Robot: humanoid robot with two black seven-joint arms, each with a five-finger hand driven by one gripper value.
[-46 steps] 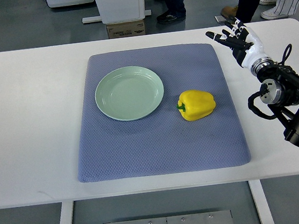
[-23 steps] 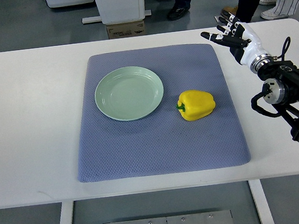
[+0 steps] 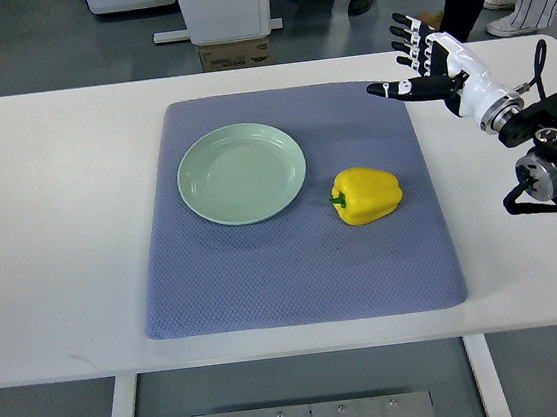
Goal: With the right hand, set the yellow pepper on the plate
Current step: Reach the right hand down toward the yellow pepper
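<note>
Over the counter's (image 3: 61, 243) far right corner, right robot hand (image 3: 423, 61) spread, empty; should drop onto yellow pepper (image 3: 366, 195), wrap its flanks, then carry left to plate (image 3: 241, 172).

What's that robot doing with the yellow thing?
Nothing yet! The robot's right hand is up over the far right corner of the blue mat, fingers spread, holding nothing. The yellow pepper lies on the mat, just right of the green plate, which has nothing on it. The job is to put the pepper on that plate. Some people stand beyond the table.
</note>
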